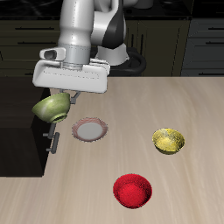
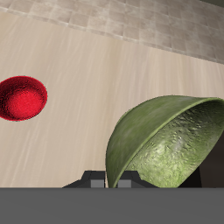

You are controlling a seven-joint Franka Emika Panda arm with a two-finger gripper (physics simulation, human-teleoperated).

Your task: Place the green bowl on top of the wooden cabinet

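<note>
Gripping the green bowl (image 2: 166, 140) by its rim, your gripper (image 1: 65, 94) has its jaws closed on it; the bowl hangs tilted in the air beside the wooden cabinet (image 1: 22, 122), over its front edge. Nearby: plate (image 1: 89, 130), yellow bowl (image 1: 169, 140), red bowl (image 1: 132, 190). Risk: a rim hold may slip, or the bowl may clip the cabinet's edge if you carry it low.

I see a red bowl (image 1: 132, 190) near the table's (image 1: 192, 114) front edge, a yellow bowl (image 1: 170, 140) farther back, and a pinkish-red-rimmed plate (image 1: 90, 130) well apart from both.
</note>
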